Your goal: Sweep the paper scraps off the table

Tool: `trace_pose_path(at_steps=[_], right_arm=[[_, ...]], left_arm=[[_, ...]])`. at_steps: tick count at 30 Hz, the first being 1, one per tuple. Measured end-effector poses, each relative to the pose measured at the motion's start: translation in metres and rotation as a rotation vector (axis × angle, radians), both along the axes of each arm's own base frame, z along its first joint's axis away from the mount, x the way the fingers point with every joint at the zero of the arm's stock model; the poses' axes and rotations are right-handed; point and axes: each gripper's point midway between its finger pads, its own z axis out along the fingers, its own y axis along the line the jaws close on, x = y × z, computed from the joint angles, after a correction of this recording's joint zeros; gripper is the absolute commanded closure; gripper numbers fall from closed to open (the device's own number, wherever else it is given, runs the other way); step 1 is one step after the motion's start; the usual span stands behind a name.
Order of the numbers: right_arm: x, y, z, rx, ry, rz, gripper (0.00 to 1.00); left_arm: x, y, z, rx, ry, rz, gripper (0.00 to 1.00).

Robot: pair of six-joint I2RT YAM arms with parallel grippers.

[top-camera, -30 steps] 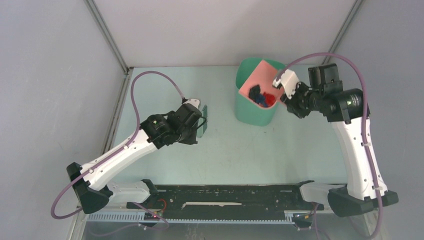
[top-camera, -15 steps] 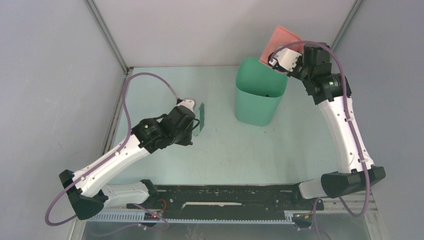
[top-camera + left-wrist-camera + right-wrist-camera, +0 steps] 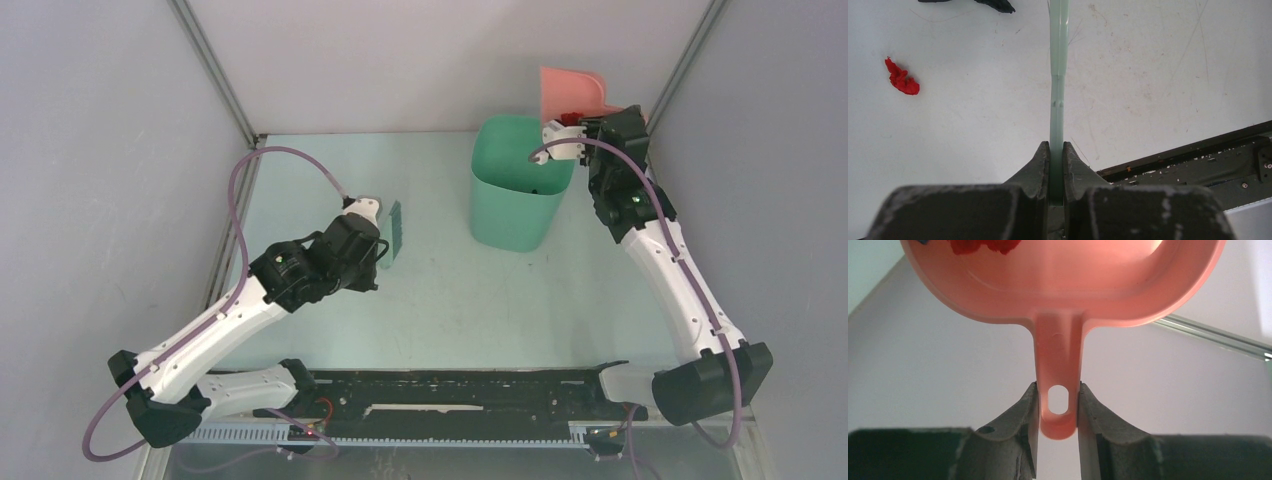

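Observation:
My right gripper [image 3: 574, 132] is shut on the handle of the pink dustpan [image 3: 572, 92], which it holds up above the far rim of the tall green bin [image 3: 512, 195]. The right wrist view shows that gripper [image 3: 1058, 407] clamping the dustpan [image 3: 1063, 285], with red paper scraps [image 3: 982, 245] lying near its far lip. My left gripper [image 3: 384, 248] is shut on the green hand brush [image 3: 394, 225], well above the table [image 3: 450, 290]. Seen from the left wrist, this gripper [image 3: 1057, 152] pinches the brush [image 3: 1058, 75] edge-on. One red scrap [image 3: 902, 82] lies on the table [image 3: 973, 125], and a dark scrap [image 3: 994, 4] sits at the top edge.
A black rail [image 3: 450, 395] runs along the near edge between the arm bases and also shows as the rail [image 3: 1193, 157] in the left wrist view. Grey walls with metal posts close in the back and sides.
The right arm lifted the dustpan from its tilt over the bin to a raised pose behind the rim. The left arm moved only slightly toward the left with the brush.

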Motion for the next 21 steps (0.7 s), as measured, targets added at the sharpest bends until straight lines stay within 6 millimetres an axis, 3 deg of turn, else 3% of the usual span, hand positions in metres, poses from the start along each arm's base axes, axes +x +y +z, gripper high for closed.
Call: trace_pose_path(at_steps=[4,15,21], right_arm=[[0.001,0.000,0.010,-0.011,-0.036,-0.002,1.00],[-0.002,-0.011,0.012,-0.012,-0.040,-0.026,1.00],[-0.012,-0.021,0.004,0.125,-0.015,-0.043,1.00]], left_arm=[[0.000,0.001,0.000,0.003,-0.001,0.002,1.00],[-0.001,0.003,-0.001,0.022,0.012,0.005,1.00],[0.002,0.019,0.018,0.081,-0.021,0.044,1.00]])
